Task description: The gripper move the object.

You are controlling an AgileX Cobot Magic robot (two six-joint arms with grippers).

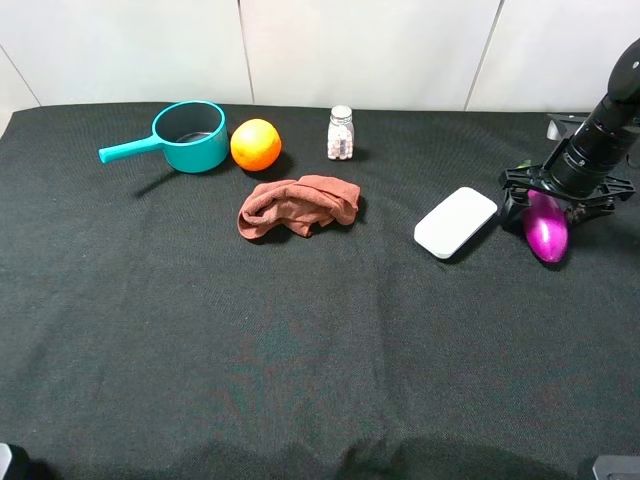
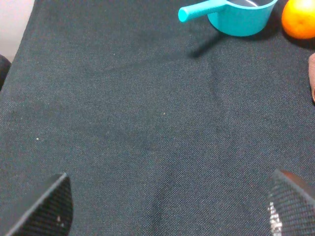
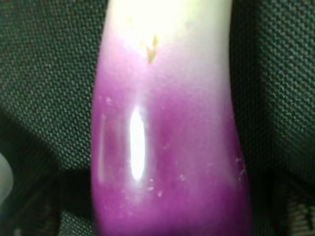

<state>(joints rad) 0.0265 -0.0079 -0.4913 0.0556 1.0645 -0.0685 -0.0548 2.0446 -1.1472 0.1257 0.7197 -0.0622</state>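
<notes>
A purple eggplant point(image 1: 547, 228) lies on the black cloth at the far right, next to a white flat box point(image 1: 455, 222). My right gripper point(image 1: 546, 206) is lowered over the eggplant's upper end, with its jaws spread on either side of it. In the right wrist view the eggplant point(image 3: 165, 147) fills the frame, white at one end and purple at the other, with cloth showing on both sides. My left gripper point(image 2: 167, 206) is open and empty above bare cloth at the near left; only a corner of it shows in the high view point(image 1: 10, 462).
At the back stand a teal saucepan point(image 1: 190, 136) with its handle pointing left, an orange point(image 1: 255, 144) and a small pill bottle point(image 1: 341, 133). A crumpled brown cloth point(image 1: 298, 205) lies mid-table. The saucepan point(image 2: 236, 14) and orange point(image 2: 299, 18) also show in the left wrist view.
</notes>
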